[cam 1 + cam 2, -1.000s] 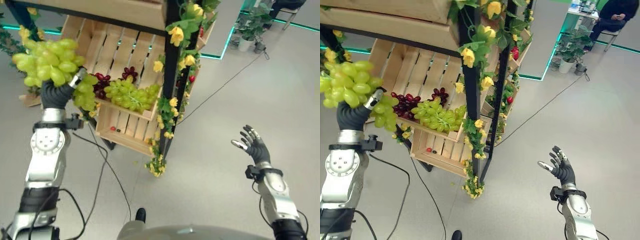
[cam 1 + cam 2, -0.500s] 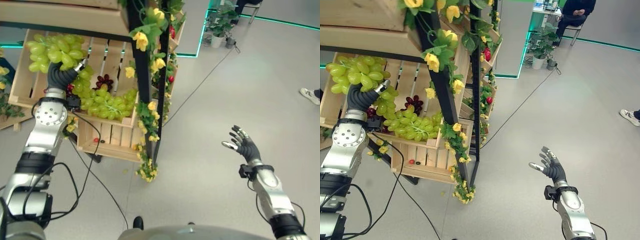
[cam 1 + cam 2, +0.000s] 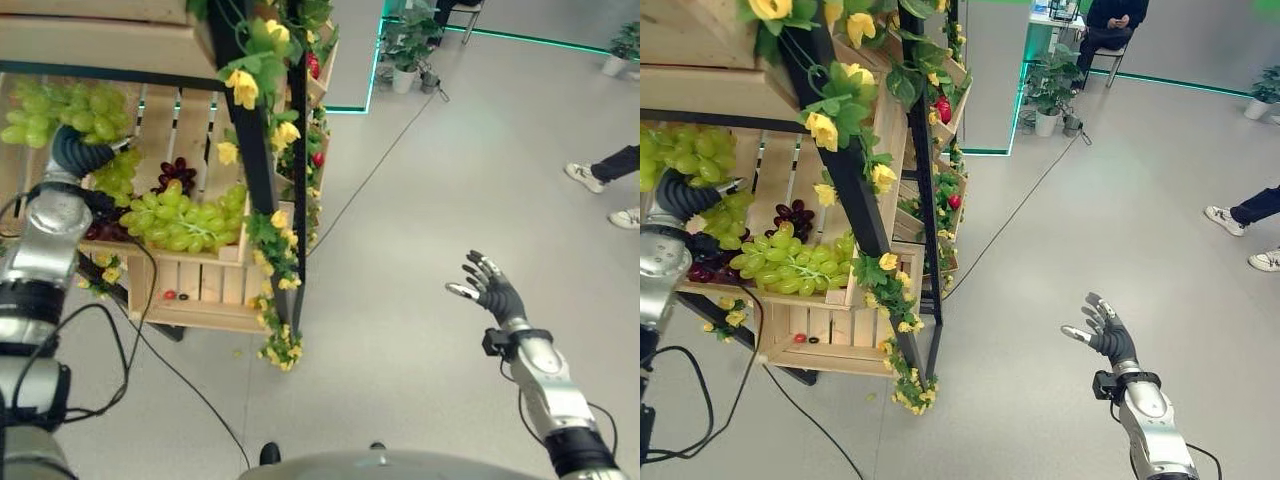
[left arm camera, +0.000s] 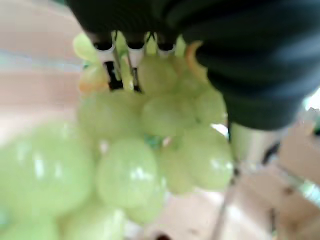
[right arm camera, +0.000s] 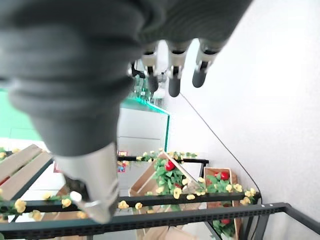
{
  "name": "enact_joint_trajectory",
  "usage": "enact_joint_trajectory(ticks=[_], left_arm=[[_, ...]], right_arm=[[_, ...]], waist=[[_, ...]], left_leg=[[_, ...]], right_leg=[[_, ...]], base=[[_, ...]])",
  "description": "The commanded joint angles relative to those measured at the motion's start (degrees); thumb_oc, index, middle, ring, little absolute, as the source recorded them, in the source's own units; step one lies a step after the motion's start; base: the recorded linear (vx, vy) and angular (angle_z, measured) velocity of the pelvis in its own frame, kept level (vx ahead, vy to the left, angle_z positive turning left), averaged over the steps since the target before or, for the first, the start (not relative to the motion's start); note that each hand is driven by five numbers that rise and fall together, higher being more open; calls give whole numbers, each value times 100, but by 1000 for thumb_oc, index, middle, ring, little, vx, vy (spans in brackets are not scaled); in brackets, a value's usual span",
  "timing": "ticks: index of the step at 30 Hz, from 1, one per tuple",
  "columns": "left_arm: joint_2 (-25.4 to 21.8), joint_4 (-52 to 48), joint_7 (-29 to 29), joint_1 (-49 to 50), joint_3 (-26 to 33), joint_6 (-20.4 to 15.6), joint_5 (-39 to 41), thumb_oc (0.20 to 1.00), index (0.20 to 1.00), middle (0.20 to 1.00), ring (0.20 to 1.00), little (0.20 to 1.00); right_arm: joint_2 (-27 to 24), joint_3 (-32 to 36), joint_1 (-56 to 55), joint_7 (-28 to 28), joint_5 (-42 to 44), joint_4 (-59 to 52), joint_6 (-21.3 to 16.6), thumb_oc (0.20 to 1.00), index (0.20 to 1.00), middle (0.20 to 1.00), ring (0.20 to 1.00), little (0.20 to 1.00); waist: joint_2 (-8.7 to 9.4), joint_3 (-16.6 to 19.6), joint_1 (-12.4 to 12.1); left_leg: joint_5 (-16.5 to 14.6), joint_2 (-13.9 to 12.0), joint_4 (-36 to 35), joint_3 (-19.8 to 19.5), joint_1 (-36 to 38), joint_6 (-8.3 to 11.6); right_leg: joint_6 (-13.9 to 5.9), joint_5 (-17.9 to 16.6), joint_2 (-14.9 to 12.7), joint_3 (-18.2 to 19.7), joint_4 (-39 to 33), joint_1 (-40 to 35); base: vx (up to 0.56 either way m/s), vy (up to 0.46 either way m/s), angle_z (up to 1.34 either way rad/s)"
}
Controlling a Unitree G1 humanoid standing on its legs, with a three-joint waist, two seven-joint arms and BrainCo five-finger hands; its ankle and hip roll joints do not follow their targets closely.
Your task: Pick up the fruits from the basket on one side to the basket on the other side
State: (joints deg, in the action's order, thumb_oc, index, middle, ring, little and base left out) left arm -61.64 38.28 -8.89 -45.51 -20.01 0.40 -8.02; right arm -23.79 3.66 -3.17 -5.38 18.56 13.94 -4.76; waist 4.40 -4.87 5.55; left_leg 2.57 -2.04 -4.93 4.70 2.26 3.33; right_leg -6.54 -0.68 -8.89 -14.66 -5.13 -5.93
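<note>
My left hand (image 3: 78, 152) is raised and opening to let go of a big bunch of green grapes (image 3: 58, 104) in front of the left part of a wooden crate (image 3: 165, 112) on the shelf. In the left wrist view the grapes (image 4: 150, 150) hang right under the opening fingers (image 4: 131, 54). Inside the crate lie another green bunch (image 3: 186, 216) and dark red grapes (image 3: 178, 172). Far off to the right my right hand (image 3: 489, 290) hovers open over the floor, holding nothing.
A black shelf post (image 3: 255, 150) wound with yellow flowers (image 3: 242, 88) and leaves stands by the crate. A lower crate (image 3: 205, 292) holds small bits of fruit. A person's shoes (image 3: 600, 185) show at the right, potted plants (image 3: 405, 55) and a seated person (image 3: 1110, 20) farther back.
The camera has turned right, shifting the shelf left. My left hand with the green grapes has moved closer to the crate. The right hand has stayed open and hardly moved.
</note>
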Motion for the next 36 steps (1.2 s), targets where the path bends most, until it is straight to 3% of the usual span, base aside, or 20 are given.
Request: enact_joint_trajectory(ticks=[1,2,5,6,11,24,28,30,31,33,34,35,36], left_arm=[[-730,-454,203,-1116,-539,-45,-2629,1000,1000,1000,1000,1000],[-979,-608,228,-1168,-1022,-182,-3496,1000,1000,1000,1000,1000],[-1121,-662,437,-1095,-1334,-421,-3647,1000,1000,1000,1000,1000],[-1407,-727,739,-1000,-1558,-601,-3886,1000,1000,1000,1000,1000],[-1503,-672,911,-1077,-2052,-861,-3826,1000,1000,1000,1000,1000],[-1404,-658,1062,-960,-2076,-974,-3514,1000,1000,1000,1000,1000],[-1266,-655,793,-511,-1275,-837,-2975,1000,1000,1000,1000,1000],[-692,-1172,385,600,205,-674,-2578,1000,1000,1000,1000,1000],[-692,-1217,393,716,322,-671,-2585,1000,1000,1000,1000,1000],[-327,-1552,169,1633,1506,-597,-2103,1000,1000,1000,1000,1000],[-319,-1599,175,1737,1603,-593,-2103,1000,1000,1000,1000,1000],[113,-1683,-77,2283,2399,-654,-1319,1000,1000,1000,1000,1000],[121,-1721,-68,2362,2478,-652,-1316,1000,1000,1000,1000,1000]], right_arm=[[-548,245,61,-53,-137,-411,-437,1000,1000,1000,1000,1000],[-552,299,-70,-109,-90,-499,-522,1000,1000,1000,1000,1000],[-535,326,-87,-126,56,-478,-566,1000,1000,1000,1000,1000],[-573,347,-103,-167,121,-492,-569,1000,1000,1000,1000,1000],[-555,244,-115,-258,168,-549,-655,1000,1000,1000,1000,1000],[-498,213,-56,-288,168,-587,-734,1000,1000,1000,1000,1000],[-402,240,-94,-283,161,-611,-762,1000,1000,1000,1000,1000],[-300,336,-204,-241,72,-646,-761,1000,1000,1000,1000,1000],[-329,316,-196,-241,71,-653,-756,1000,1000,1000,1000,1000],[-179,505,-292,-199,12,-637,-663,1000,1000,1000,1000,1000],[-202,486,-289,-199,7,-645,-656,1000,1000,1000,1000,1000],[-89,572,-320,-195,33,-639,-590,1000,1000,1000,1000,1000],[-109,552,-311,-195,34,-644,-586,1000,1000,1000,1000,1000]], waist=[[-302,137,-22],[-289,132,-21],[-275,134,-38],[-328,148,-33],[-340,150,-40],[-310,149,-65],[-269,131,-121],[-201,100,-196],[-225,106,-169],[-183,127,-232],[-203,129,-210],[-190,118,-242],[-204,123,-218]], left_leg=[[-604,-318,525,33,-35,142],[-584,-304,529,37,-68,135],[-597,-302,521,68,-56,126],[-600,-282,508,79,-42,116],[-574,-272,454,89,-26,107],[-548,-249,393,81,6,89],[-534,-239,381,73,2,93],[-562,-257,398,39,11,107],[-536,-251,398,39,-9,102],[-538,-245,403,15,-40,106],[-539,-245,403,19,-36,106],[-573,-254,412,23,-6,116],[-548,-250,411,26,-23,111]], right_leg=[[-539,393,-254,-129,539,63],[-559,367,-260,-118,528,99],[-579,352,-264,-80,513,114],[-590,341,-270,-58,494,114],[-595,325,-269,-87,457,92],[-589,300,-277,-128,421,79],[-575,298,-278,-139,407,76],[-526,359,-253,-154,406,35],[-524,335,-258,-153,402,52],[-480,346,-246,-179,373,52],[-480,345,-246,-175,370,49],[-457,379,-229,-157,363,16],[-454,354,-233,-154,361,33]], base=[[0,0,0],[0,0,0],[0,0,0],[0,0,0],[2,4,-1],[0,0,0],[0,0,0],[0,0,0],[0,0,0],[0,0,0],[0,0,0],[0,0,0],[0,0,0]])
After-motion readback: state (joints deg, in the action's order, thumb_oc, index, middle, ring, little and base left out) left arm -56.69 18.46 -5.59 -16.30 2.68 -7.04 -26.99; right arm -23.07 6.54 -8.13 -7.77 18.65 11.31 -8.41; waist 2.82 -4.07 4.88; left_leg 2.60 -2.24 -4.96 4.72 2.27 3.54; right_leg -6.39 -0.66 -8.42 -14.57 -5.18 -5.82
